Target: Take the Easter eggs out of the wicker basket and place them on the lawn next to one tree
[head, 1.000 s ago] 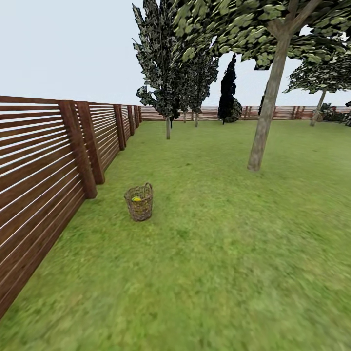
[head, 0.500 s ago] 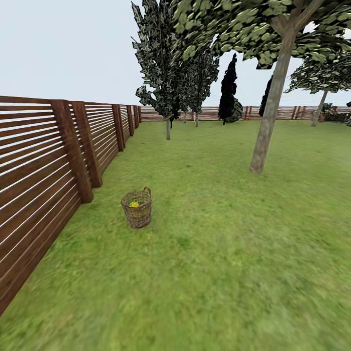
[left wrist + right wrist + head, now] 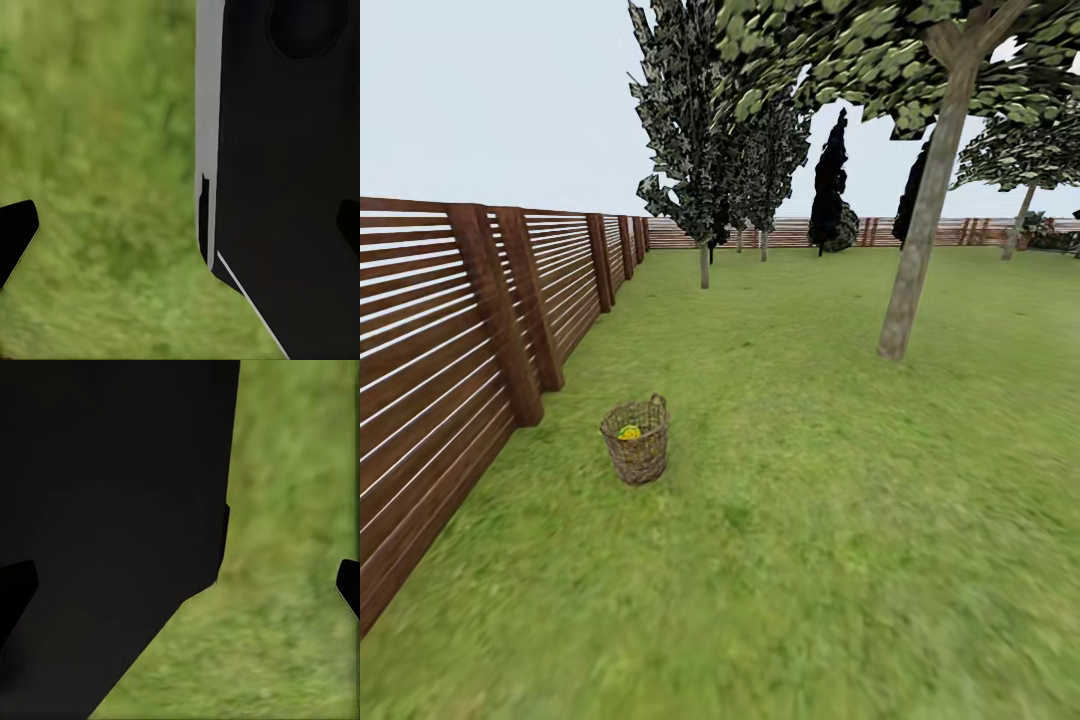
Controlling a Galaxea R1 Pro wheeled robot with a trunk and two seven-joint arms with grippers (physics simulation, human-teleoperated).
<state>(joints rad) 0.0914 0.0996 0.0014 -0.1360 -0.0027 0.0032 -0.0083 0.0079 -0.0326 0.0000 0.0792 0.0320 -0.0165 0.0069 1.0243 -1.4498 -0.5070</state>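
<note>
Approaching: wicker basket (image 3: 635,452) on lawn (image 3: 810,520), eggs inside.
Hands: both spread, empty.
Next: reach basket.

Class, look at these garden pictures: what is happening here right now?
Nothing is being handled yet. The wicker basket stands on the lawn near the wooden fence, with a yellow Easter egg showing inside it. The nearest tree rises farther back to the right. Both wrist views look down at grass past dark robot parts, with each gripper's fingertips apart and nothing between them.
</note>
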